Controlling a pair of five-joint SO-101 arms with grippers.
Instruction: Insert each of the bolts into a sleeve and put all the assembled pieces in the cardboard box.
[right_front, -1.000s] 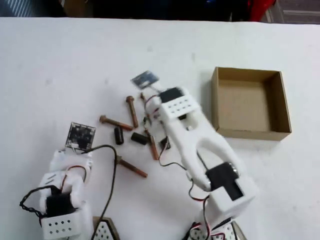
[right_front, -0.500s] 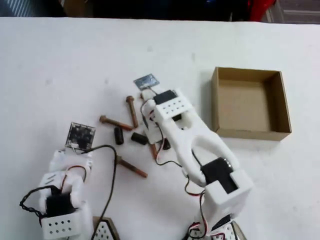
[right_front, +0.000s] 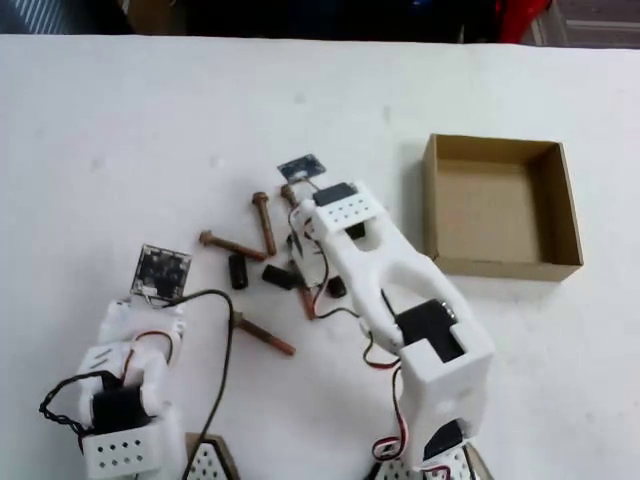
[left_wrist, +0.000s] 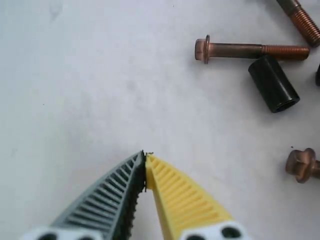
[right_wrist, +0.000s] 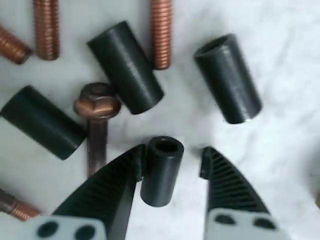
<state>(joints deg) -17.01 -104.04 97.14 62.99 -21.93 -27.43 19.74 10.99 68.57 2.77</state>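
Between the spread jaws of the right gripper (right_wrist: 173, 151) a sleeve (right_wrist: 160, 175) is straddled off-centre, against one jaw; on squeezing it could be knocked askew.

White matte tabletop (right_front: 130, 110) ran to a dark far edge. Beyond it sat a red object (right_front: 520, 18) (shape unclear) and a pale blue striped patch (right_front: 40, 14).

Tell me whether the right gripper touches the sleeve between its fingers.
Cannot tell. Right wrist view: the right gripper straddles the sleeve; one finger borders it, the other stands clear.
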